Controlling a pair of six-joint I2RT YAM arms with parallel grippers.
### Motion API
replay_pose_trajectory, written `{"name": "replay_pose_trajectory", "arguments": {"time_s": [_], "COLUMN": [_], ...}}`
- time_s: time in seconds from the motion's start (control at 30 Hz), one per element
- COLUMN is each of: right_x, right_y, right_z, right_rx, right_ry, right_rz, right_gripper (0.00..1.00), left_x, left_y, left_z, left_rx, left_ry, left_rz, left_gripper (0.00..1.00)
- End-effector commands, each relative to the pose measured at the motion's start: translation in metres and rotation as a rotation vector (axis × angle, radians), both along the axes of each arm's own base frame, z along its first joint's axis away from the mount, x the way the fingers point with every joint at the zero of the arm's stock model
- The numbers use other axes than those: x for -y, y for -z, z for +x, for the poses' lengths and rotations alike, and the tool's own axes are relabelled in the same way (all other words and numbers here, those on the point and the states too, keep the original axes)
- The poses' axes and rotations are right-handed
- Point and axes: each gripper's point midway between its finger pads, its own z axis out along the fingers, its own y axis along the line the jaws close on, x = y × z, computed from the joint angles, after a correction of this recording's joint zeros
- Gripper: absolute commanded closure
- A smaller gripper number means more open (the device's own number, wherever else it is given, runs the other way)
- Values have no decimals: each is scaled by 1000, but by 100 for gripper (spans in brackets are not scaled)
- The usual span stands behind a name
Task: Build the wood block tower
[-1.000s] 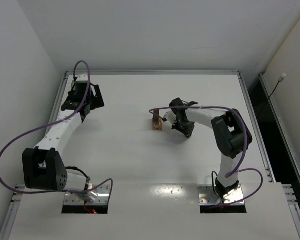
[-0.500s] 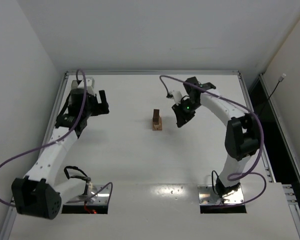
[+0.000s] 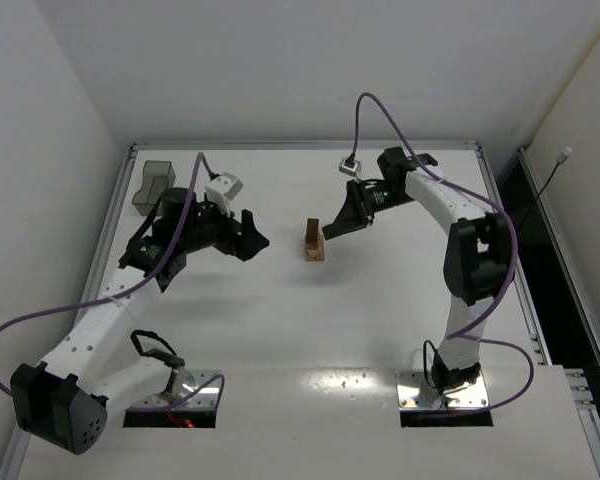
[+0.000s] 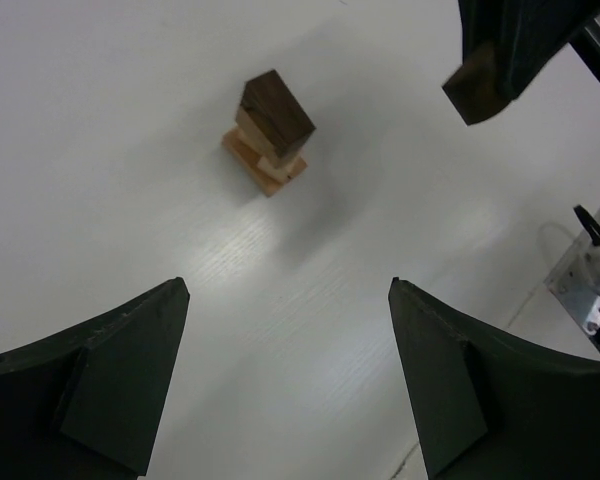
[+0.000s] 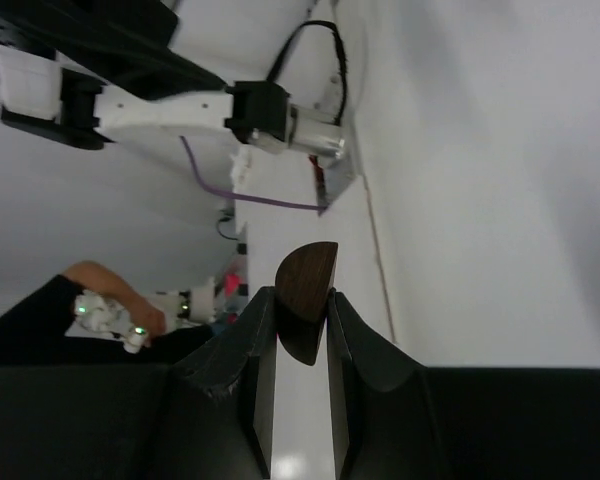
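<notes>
The wood block tower (image 3: 314, 241) is a short narrow stack of tan blocks with a dark brown block on top, standing mid-table. It also shows in the left wrist view (image 4: 270, 135). My right gripper (image 3: 333, 228) hovers just right of the tower and above it. It is shut on a dark brown half-round block (image 5: 310, 275), which also shows in the left wrist view (image 4: 470, 90). My left gripper (image 3: 253, 241) is open and empty, left of the tower and pointing at it, with the jaws wide apart (image 4: 287, 290).
A translucent grey bin (image 3: 153, 186) stands at the back left corner. The table's raised metal edge (image 3: 300, 145) runs along the back. The left arm (image 5: 180, 105) shows across the right wrist view. A person's hand (image 5: 100, 310) is beyond the table.
My left arm swung from the back left corner toward the tower, uncovering the bin. My right gripper rose away from the tower, then came back beside its top with the dark block.
</notes>
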Motion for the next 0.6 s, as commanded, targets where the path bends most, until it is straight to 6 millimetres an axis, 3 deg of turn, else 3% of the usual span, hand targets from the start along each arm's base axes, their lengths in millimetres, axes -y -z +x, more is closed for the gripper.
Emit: {"name": "replay_pose_trajectory", "arguments": {"time_s": [0.0, 0.1, 0.3, 0.37, 0.4, 0.47, 0.53, 0.57], "right_x": [-13, -18, -28, -28, -28, -28, -28, -27], "right_y": [-65, -72, -72, -70, -70, -70, -71, -71], "right_z": [-2, 2, -3, -3, -3, -3, -2, -4], "right_rx": [-25, -37, -73, -89, -91, -91, -92, -94], "right_ry": [-56, -70, -102, -101, -102, -102, -102, -102], "right_rz": [275, 271, 261, 257, 256, 256, 256, 255], "right_gripper": [100, 100, 100, 100, 100, 100, 100, 100], "left_x": [42, 69, 99, 101, 107, 105, 111, 111], "left_y": [-27, -28, -28, -34, -36, -43, -34, -41], "left_z": [-14, -21, -22, -15, -25, -21, -31, -30], "left_rx": [55, 81, 218, 302, 342, 447, 500, 556], "left_ry": [180, 254, 302, 267, 286, 238, 256, 249], "left_rz": [-52, -7, 128, 180, 188, 235, 276, 287], "left_gripper": [21, 21, 23, 28, 30, 31, 31, 31]}}
